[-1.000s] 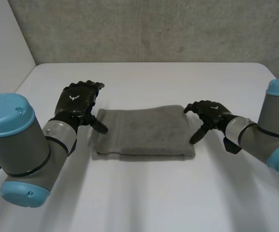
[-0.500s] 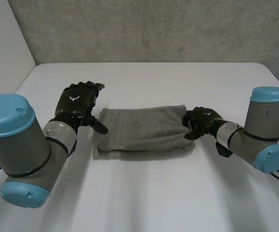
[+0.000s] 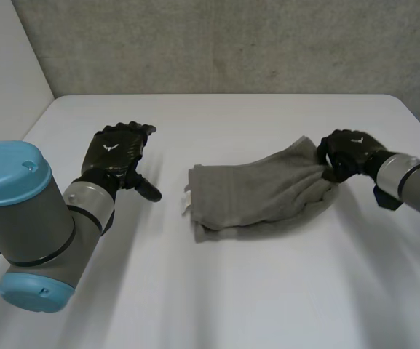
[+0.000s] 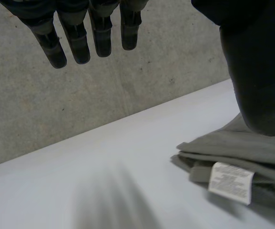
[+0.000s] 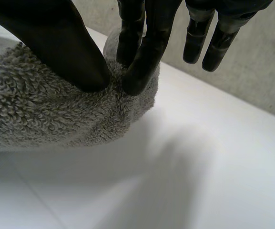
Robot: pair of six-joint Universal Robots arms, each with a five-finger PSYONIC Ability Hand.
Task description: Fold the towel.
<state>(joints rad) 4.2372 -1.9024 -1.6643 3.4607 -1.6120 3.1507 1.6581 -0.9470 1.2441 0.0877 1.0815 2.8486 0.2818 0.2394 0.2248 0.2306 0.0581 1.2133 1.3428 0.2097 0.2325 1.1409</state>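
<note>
Grey towel (image 3: 257,193) on white table (image 3: 217,291)

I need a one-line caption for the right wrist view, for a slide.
The right hand pinches one end of the grey towel, which lies on the white table.

Hidden and cut-off parts
The print on the towel's (image 4: 232,148) white label (image 4: 230,181) is too blurred to read, and the left robot hand's (image 4: 256,71) thumb covers part of the towel. The fold pinched by the right robot hand (image 5: 56,43) lies hidden between thumb and fingers, and the towel runs past the edge there.
</note>
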